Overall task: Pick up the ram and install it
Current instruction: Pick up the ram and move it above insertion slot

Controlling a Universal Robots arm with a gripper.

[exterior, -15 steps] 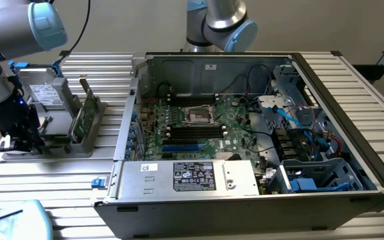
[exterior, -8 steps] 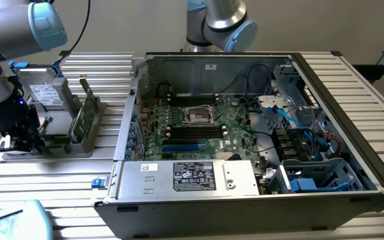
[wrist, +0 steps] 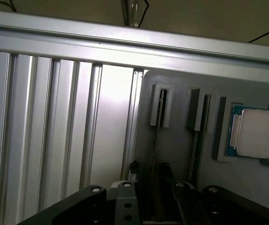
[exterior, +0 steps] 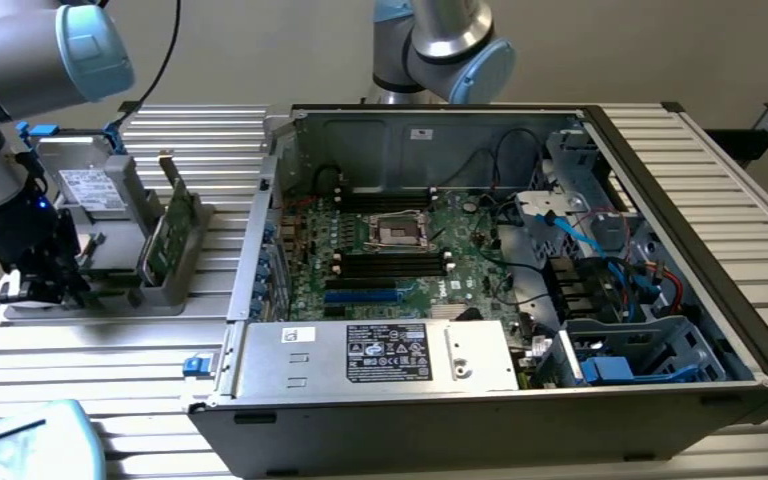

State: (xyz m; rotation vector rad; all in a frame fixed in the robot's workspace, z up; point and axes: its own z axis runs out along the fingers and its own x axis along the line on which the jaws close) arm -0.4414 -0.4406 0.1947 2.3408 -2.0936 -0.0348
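With my hand (wrist: 149,168) narrowly parted astride the ram (wrist: 155,136), closing off-centre could jam it in its grey holder (wrist: 172,140).

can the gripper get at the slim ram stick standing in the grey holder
Probably yes: the black gripper hangs right over the slim ram stick in the grey slotted holder, open fingers either side of its edge, nothing blocking.

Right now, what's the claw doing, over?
Claw open, low over the gray tray, straddling the ram. Ram on edge in its holder, not yet lifted. Processor chip lies apart, not in the way.
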